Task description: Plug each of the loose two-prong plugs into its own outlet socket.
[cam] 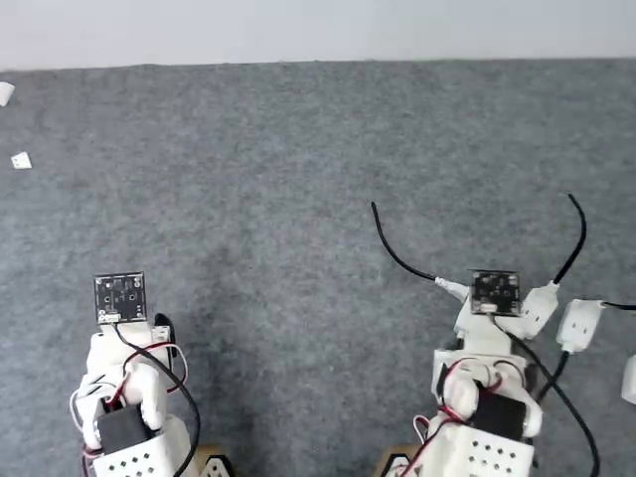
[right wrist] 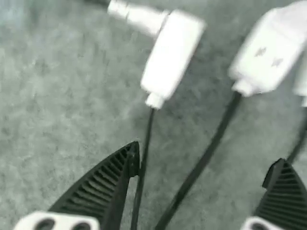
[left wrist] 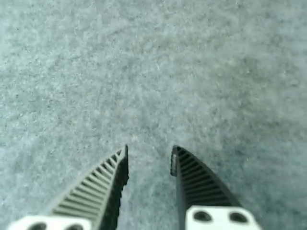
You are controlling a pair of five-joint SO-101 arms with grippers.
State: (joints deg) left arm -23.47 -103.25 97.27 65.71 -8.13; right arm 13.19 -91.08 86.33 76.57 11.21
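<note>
Several white plug and socket bodies on black cords lie on the grey carpet around the right arm [cam: 487, 397]: one [cam: 452, 290] on its left, two [cam: 540, 308] [cam: 579, 323] on its right, one at the edge [cam: 630, 378]. My right gripper [right wrist: 208, 158] is open wide, low over the carpet, straddling two black cords [right wrist: 201, 163]. Just beyond its fingertips lie two white bodies [right wrist: 170, 52] [right wrist: 271, 50]; I cannot tell plug from socket. My left gripper [right wrist: 150, 152] [left wrist: 150, 152] is open over bare carpet, holding nothing. The left arm [cam: 124, 397] sits at the front left.
Grey carpet [cam: 278, 179] covers the table up to a pale wall at the back. Two small white scraps [cam: 20, 160] [cam: 4, 93] lie at the far left. Black cord ends curl out at the middle [cam: 383, 234] and far right [cam: 576, 214].
</note>
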